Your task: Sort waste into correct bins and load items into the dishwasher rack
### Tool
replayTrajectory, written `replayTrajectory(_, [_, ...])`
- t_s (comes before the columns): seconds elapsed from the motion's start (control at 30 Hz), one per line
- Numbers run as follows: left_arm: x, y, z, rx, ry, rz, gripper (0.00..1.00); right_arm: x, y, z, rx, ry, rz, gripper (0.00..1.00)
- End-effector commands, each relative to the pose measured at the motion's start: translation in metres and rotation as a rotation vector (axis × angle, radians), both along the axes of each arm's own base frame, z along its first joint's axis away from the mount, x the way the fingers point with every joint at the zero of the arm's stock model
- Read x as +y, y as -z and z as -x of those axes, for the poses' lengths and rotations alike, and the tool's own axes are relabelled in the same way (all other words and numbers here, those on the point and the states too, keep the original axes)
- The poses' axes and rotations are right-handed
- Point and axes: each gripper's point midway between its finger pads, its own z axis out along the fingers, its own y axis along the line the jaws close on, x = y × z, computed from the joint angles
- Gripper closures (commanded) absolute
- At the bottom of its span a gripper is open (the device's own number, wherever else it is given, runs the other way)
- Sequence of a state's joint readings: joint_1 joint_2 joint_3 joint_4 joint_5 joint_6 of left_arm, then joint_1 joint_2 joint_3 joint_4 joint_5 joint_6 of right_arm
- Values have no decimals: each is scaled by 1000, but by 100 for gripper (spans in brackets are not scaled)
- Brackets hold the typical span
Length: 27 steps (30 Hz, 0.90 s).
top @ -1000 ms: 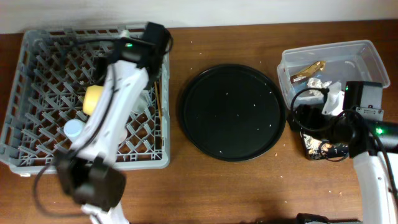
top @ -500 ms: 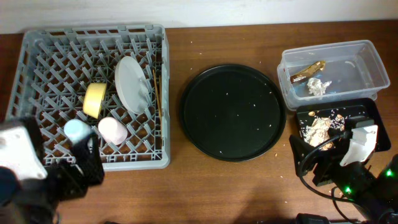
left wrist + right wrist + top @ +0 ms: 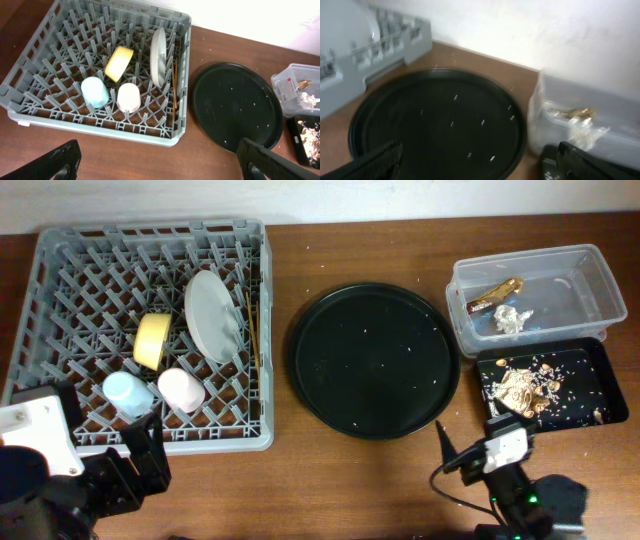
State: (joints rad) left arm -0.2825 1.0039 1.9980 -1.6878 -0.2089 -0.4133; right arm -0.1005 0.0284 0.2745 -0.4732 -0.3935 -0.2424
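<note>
The grey dishwasher rack [image 3: 150,228] at the left holds the yellow bowl [image 3: 151,341], white plate [image 3: 213,316], blue cup [image 3: 128,393], pink cup [image 3: 181,390] and chopsticks [image 3: 252,330]. It also shows in the left wrist view [image 3: 100,131]. The clear tub [image 3: 590,280] holds the golden wrapper [image 3: 497,293] and white tissue [image 3: 511,317]. The black rectangular tray [image 3: 590,370] holds brown scraps [image 3: 522,388]. My left gripper [image 3: 130,460] [image 3: 160,167] is open and empty, in front of the rack. My right gripper [image 3: 465,460] [image 3: 480,165] is open and empty, in front of the tray.
A large round black tray [image 3: 375,360] with a few crumbs lies in the middle, also in the right wrist view [image 3: 435,120]. Small crumbs dot the wood. A white wall runs along the table's far edge.
Both arms have pulled back to the table's front edge. The left arm left the rack and the right arm left the bins, both empty.
</note>
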Motion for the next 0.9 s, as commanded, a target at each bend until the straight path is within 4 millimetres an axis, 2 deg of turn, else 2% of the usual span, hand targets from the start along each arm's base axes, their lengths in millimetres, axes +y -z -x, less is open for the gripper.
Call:
replayTrajectory(0.0, [0,0,1,-2,-4,10,1,8,16,-11,-57,-43,10,2])
replayTrajectory(0.07, [0,0,1,-2,-4,10,1,10,22,-18,-103,-51,13,2])
replayTrajectory(0.1, [0,0,1,-2,-4,10,1,10,20,-25,-189,-55,18,2])
replayTrajectory(0.6, [0,0,1,-2,-4,8,1,9,23,-25,-180,-50,18,2])
replayTrajectory(0.63, [11,-5,-3,-32,-55,-30,1,9,23,-25,-180,-50,18,2])
replayTrajectory(0.7, [24,-18,-27,-131,-149,-63,1,9,23,-25,-180,-50,18,1])
replayTrajectory(0.73, [22,-21,-46,-192,-122,-94,1,9,23,-25,-180,-50,18,1])
replayTrajectory(0.77, [18,-16,-63,-244,-74,-118,1,9,23,-25,-180,-50,18,1])
replayTrajectory(0.8, [18,-2,-73,-286,-75,-99,1,9,23,-25,-180,-50,18,1])
replayTrajectory(0.87, [17,23,-78,-336,-72,-72,1,9,23,-25,-180,-50,18,2])
